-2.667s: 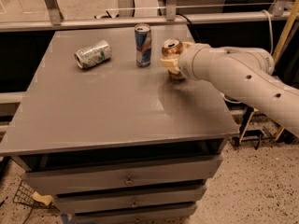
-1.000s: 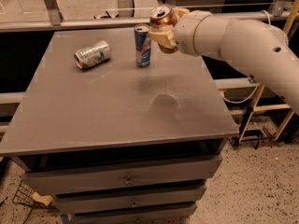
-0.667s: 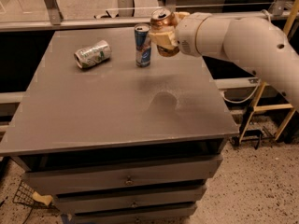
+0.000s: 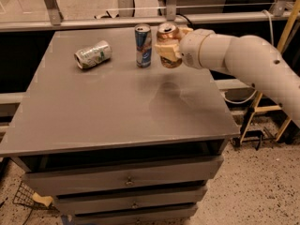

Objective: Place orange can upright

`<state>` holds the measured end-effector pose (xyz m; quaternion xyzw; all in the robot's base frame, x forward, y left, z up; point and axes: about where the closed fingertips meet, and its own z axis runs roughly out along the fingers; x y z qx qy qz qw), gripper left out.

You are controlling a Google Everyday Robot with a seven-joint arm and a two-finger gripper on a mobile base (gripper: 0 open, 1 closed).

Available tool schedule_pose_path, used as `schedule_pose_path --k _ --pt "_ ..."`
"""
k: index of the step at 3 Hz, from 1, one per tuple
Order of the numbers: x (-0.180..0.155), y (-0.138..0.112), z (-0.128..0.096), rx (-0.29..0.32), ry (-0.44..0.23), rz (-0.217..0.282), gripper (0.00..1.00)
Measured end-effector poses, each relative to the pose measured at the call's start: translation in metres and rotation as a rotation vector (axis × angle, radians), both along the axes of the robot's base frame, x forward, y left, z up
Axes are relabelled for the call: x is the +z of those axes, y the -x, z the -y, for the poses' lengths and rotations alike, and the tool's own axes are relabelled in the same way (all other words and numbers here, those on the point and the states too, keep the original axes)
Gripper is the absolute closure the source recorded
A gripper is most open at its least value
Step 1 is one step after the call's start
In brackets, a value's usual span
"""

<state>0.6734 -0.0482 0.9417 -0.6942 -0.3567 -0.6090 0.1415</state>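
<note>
The orange can [image 4: 168, 37] is a shiny copper can with a silver top, held nearly upright in the air above the grey table [image 4: 112, 107]. My gripper [image 4: 168, 49] is shut on the orange can, gripping it around its middle, at the end of the white arm [image 4: 239, 60] reaching in from the right. The can hangs just right of the slim blue can [image 4: 143, 46], which stands upright. The can's shadow lies on the tabletop below it.
A green-and-silver can [image 4: 93, 54] lies on its side at the table's back left. A metal rail [image 4: 140, 20] runs behind the table. Drawers [image 4: 126, 179] sit under the tabletop. A yellow frame [image 4: 262, 111] stands on the floor at the right.
The gripper lifted the orange can off the table and up toward the back, then came down a little beside the blue can. The other cans have not moved.
</note>
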Motion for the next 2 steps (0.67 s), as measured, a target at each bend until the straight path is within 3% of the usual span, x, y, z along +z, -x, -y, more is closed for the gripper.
schedule_pose_path --k 1,2 --pt "-0.0198 -0.0090 0.0092 0.005 -0.084 0.043 1.00" --pt "-0.0273 -0.0124 0.0109 0.017 -0.122 0.064 1.00"
